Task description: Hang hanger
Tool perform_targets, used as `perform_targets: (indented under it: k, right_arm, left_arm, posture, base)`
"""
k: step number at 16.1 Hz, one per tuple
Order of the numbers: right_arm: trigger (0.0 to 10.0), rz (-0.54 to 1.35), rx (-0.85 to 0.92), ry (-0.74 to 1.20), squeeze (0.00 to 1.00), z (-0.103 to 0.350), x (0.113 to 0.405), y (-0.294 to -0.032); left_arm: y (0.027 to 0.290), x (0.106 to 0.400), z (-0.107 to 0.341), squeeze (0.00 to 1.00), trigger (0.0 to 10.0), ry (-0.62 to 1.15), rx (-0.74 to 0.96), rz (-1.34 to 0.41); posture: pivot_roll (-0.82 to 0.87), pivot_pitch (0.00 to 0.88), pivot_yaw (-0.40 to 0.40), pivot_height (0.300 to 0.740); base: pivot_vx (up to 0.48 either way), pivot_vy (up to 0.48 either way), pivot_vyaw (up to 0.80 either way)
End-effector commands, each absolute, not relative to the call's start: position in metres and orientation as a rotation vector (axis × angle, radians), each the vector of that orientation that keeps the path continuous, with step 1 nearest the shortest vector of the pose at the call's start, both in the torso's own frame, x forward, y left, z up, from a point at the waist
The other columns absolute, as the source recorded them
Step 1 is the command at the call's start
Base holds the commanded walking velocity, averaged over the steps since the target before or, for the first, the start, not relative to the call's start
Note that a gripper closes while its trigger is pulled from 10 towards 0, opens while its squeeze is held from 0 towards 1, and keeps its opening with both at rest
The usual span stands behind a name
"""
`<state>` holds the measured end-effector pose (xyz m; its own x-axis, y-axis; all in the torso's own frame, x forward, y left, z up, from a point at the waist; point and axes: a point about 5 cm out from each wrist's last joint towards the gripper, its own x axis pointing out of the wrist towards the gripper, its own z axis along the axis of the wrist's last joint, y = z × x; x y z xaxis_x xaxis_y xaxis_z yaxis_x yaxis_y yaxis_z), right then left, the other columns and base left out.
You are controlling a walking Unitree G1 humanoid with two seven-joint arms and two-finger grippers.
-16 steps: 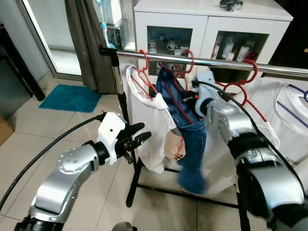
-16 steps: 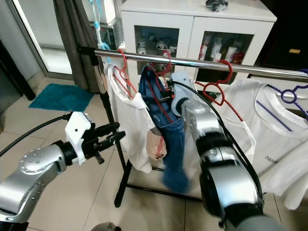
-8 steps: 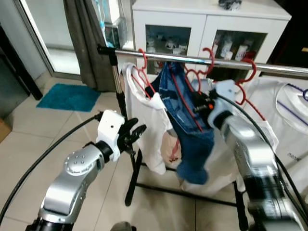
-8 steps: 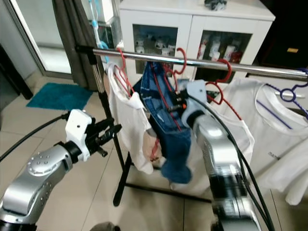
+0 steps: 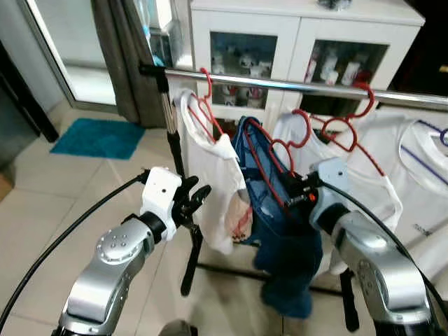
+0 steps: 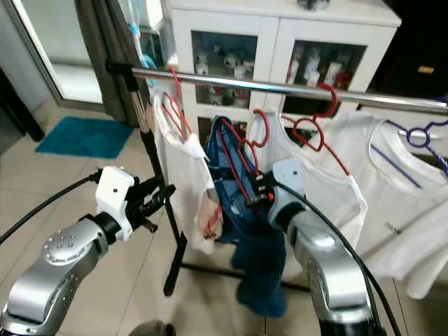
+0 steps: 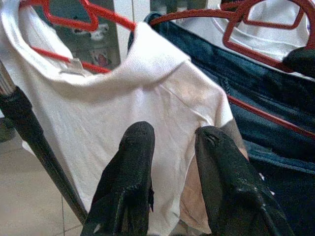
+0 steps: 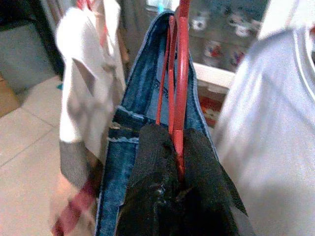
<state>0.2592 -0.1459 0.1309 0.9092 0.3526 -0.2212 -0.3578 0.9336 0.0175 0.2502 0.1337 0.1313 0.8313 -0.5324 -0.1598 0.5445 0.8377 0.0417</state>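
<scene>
A red hanger (image 5: 260,155) carrying blue jeans (image 5: 287,259) hangs from my right gripper (image 5: 297,195), which is shut on its lower wire. In the right wrist view the black fingers (image 8: 152,162) pinch the red wire (image 8: 181,73). The hanger's hook sits well below the metal rail (image 5: 266,82), touching nothing on it. My left gripper (image 5: 199,197) is open, held low beside the rack's pole, its fingers (image 7: 135,162) pointing at a white shirt (image 5: 213,168) on another red hanger at the rail's left end.
Another white shirt on a red hanger hangs to the right, with one on a blue hanger (image 6: 420,134) at the far right. A white cabinet (image 5: 294,28) stands behind. A grey curtain (image 5: 122,49) and a teal mat (image 5: 98,138) lie to the left. The rack's black base (image 5: 189,266) rests on tile.
My right gripper has moved towards me with the hanger and jeans; its hook, near rail height before, now hangs below the rail. The left gripper has hardly moved.
</scene>
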Motion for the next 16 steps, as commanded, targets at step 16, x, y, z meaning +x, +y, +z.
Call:
perform_targets:
  k: [16]
  right_arm:
    - [0.0, 0.287, -0.001, 0.205, 0.00, 0.126, 0.253, -0.146]
  left_arm:
    - [0.131, 0.250, 0.134, 0.00, 10.0, 0.131, 0.060, -0.540]
  posture:
    - [0.13, 0.029, -0.019, 0.740]
  base:
    - [-0.093, 0.000, 0.00]
